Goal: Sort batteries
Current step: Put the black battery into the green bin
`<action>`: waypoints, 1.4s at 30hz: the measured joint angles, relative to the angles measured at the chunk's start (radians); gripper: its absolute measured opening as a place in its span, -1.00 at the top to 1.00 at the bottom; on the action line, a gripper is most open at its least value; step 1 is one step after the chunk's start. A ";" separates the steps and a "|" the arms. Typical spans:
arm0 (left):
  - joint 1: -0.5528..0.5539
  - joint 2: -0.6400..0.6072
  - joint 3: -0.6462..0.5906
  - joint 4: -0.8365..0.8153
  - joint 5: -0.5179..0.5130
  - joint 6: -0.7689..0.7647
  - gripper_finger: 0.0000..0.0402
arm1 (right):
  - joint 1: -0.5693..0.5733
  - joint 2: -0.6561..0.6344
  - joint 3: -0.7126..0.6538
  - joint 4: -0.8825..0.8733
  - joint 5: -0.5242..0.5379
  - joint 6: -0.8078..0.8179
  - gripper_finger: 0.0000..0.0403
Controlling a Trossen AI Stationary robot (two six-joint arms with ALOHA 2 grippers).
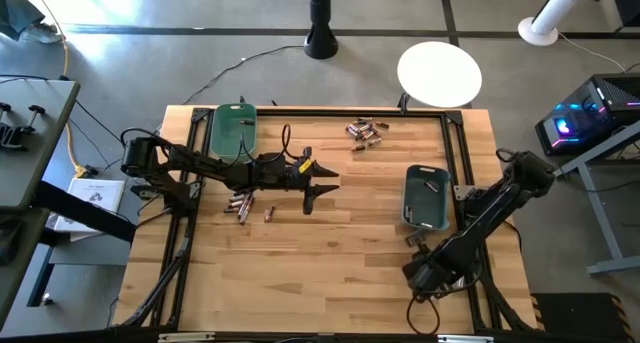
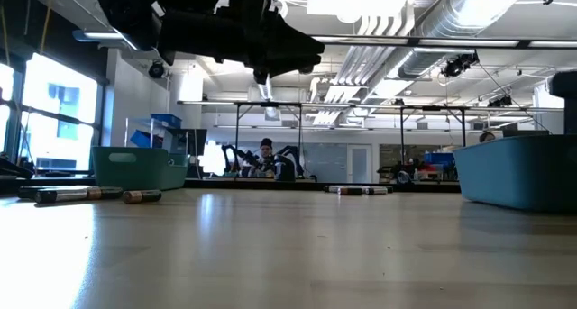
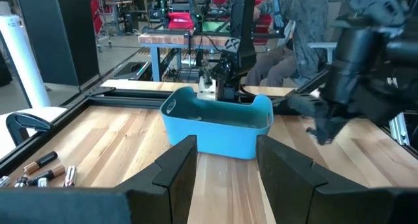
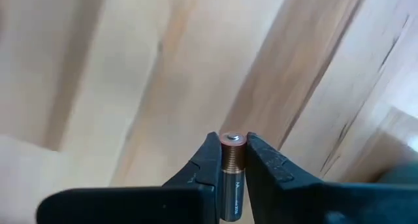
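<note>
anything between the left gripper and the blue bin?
No. In the high view only bare wood separates the left gripper from the blue bin; the left wrist view agrees.

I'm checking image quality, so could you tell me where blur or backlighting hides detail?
Right wrist view: the battery between the jaws is sharp, the wood behind blurred. Low view: the arm overhead is a dark silhouette against bright ceiling lights. High view: evenly lit.

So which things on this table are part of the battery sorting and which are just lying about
Part of the job:
- battery held in the right pincer
- loose batteries at the far edge
- batteries near the left pincer, which is open
- green bin
- blue-grey bin

Lying about:
- white round disc
- cables on the floor
</note>
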 joint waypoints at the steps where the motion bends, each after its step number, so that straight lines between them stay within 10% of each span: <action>1: 0.000 0.000 0.000 0.000 0.000 0.000 0.24 | -0.004 -0.001 0.017 0.004 0.015 -0.003 0.86; 11: -0.013 0.000 0.000 -0.001 0.000 0.027 0.24 | -0.115 -0.162 -0.107 0.667 0.486 -0.450 0.86; 24: -0.050 0.000 0.000 -0.033 0.014 0.253 0.24 | -0.430 -0.171 -0.584 2.347 0.088 -1.083 0.87; 32: -0.052 0.000 0.000 0.064 0.219 0.189 0.14 | -0.500 -0.170 -0.508 2.188 0.063 -1.026 0.87; 42: -0.072 0.000 0.000 0.177 0.240 0.184 -0.16 | -0.501 -0.170 -0.346 1.951 0.149 -1.025 0.87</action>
